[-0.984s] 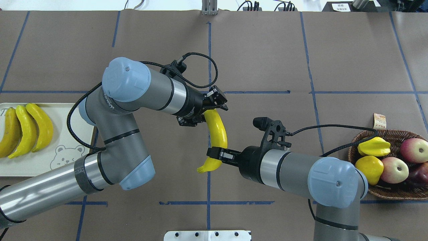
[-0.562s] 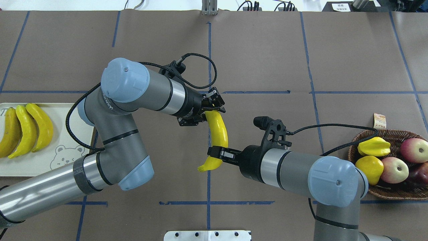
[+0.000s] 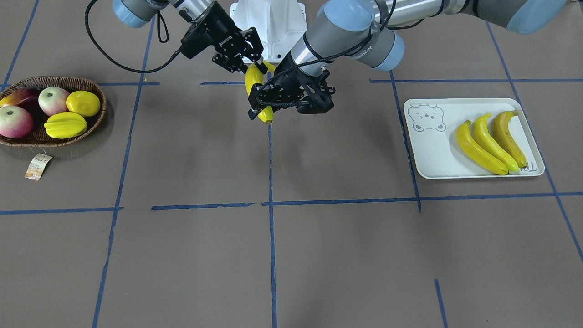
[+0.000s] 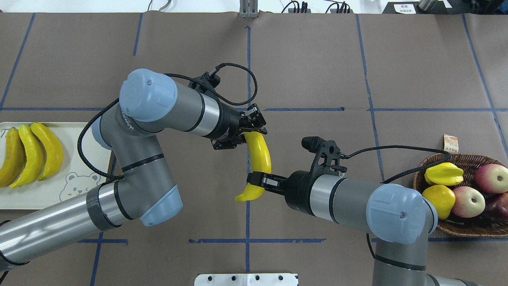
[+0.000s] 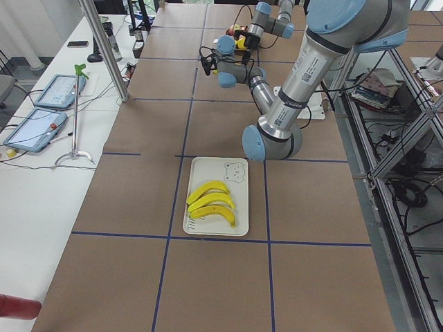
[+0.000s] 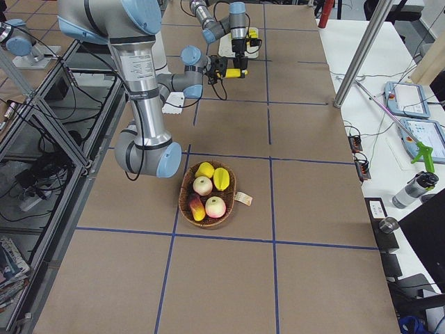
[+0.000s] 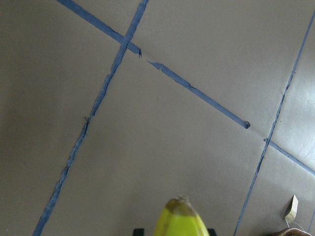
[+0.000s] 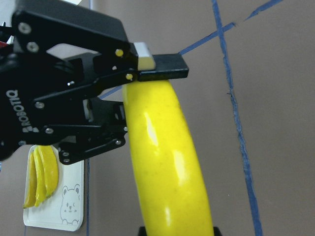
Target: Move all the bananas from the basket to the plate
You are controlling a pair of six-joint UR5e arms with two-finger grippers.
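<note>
"What has changed over the last second?"

"The left claw (image 4: 251, 130) has drawn its fingers in onto the upper end of the banana (image 4: 260, 153). The right claw (image 4: 258, 180) still clamps the lower part. The banana itself has barely shifted."

"Does any view add to that?"

"The right wrist view shows the left claw's pale pad (image 8: 144, 53) pressed against the banana's end, which the overhead hides. The front-facing view shows the banana hanging clear of the worktop (image 3: 319, 250), top centre of the frame."

"And the rest?"

"Three bananas (image 4: 31, 155) lie on the plate (image 4: 47, 194) at the overhead's left edge. The basket (image 4: 456, 231) sits at the right edge."
</note>
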